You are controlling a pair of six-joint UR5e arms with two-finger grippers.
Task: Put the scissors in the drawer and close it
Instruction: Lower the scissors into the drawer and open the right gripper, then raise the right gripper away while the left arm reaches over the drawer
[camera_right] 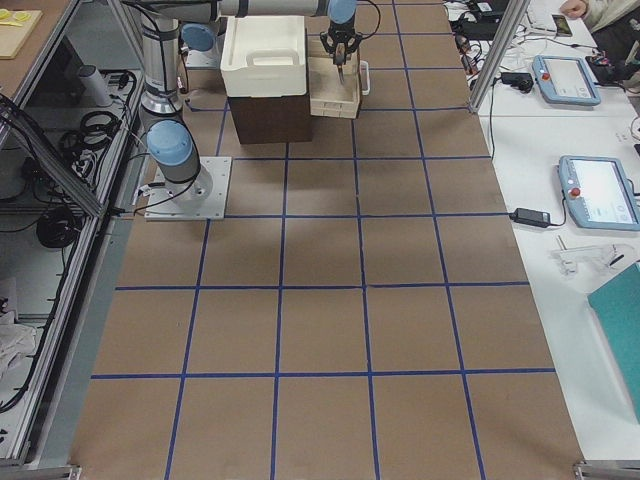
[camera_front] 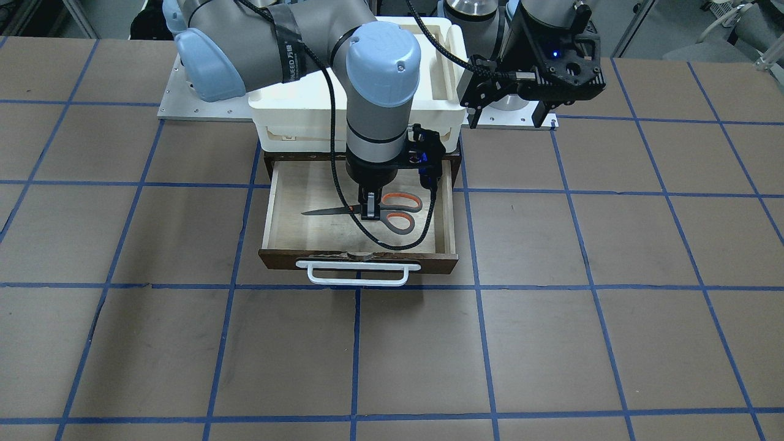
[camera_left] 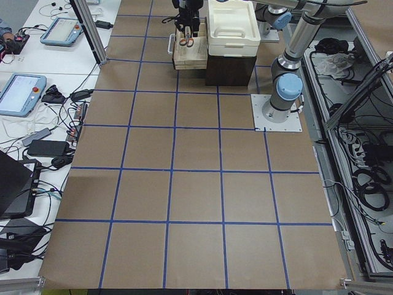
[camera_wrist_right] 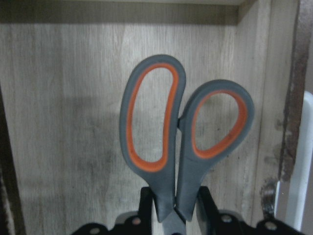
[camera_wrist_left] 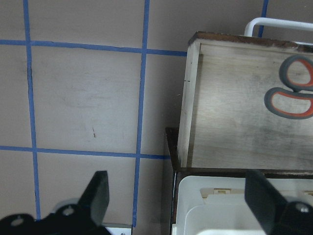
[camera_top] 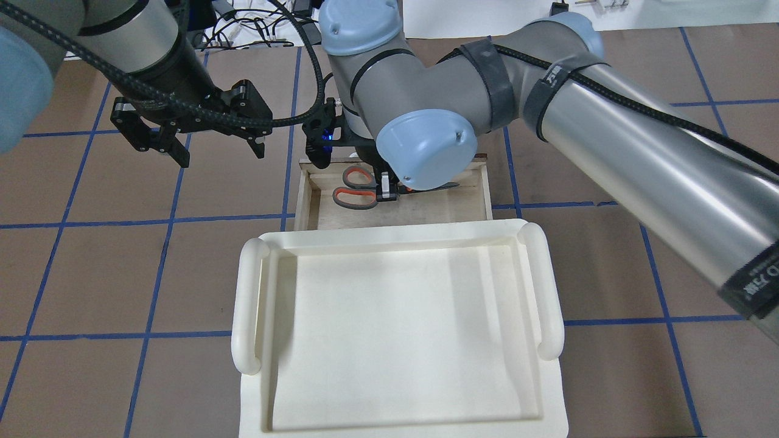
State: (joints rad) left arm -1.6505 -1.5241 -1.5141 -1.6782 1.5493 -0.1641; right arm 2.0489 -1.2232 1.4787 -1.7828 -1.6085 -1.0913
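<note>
While my right pincer [camera_front: 369,209] reaches down into the drawer [camera_front: 452,208], the front view shows it clamped on the scissors [camera_front: 389,218] where the loops meet the blades. Scissors flat inside the drawer, blades to view's left, loops to view's right; can't tell if they touch the bottom. Drawer pulled out, white handle [camera_front: 358,274] toward camera, top edge of the front chipped. White tray [camera_front: 294,116] sits above and behind it. My left pincer [camera_front: 508,119] hangs beside the tray at view's right, spread wide, nothing in it.

Overhead: right pincer [camera_top: 386,191] down in the drawer [camera_top: 310,201], gripping the scissors [camera_top: 368,204]; loops point to view's left, blades mostly hidden under my wrist. Tray [camera_top: 249,304] covers the near part of the drawer. Left pincer [camera_top: 218,152] over the table [camera_top: 91,274], left of the drawer, wide apart, empty.

Left side view: drawer [camera_left: 189,58] sticks out from under the tray; scissors [camera_left: 186,42] a small orange speck in it. Too small to judge either grip.

Right side view: drawer [camera_right: 335,98] out, one arm's end down in it. Scissors not readable.

Left wrist: left pincer [camera_wrist_left: 180,196] with fingers [camera_wrist_left: 98,193] far apart, empty. Below, the drawer's corner [camera_wrist_left: 185,98], scissor loops [camera_wrist_left: 293,115] at the right edge, tray [camera_wrist_left: 220,215] at the bottom.

Right wrist: right pincer [camera_wrist_right: 175,210] pinching the scissors [camera_wrist_right: 177,147] just below the two loops, fingers [camera_wrist_right: 145,200] tight on either side. Pale drawer bottom [camera_wrist_right: 63,122] behind, handle [camera_wrist_right: 303,161] at the right edge.
</note>
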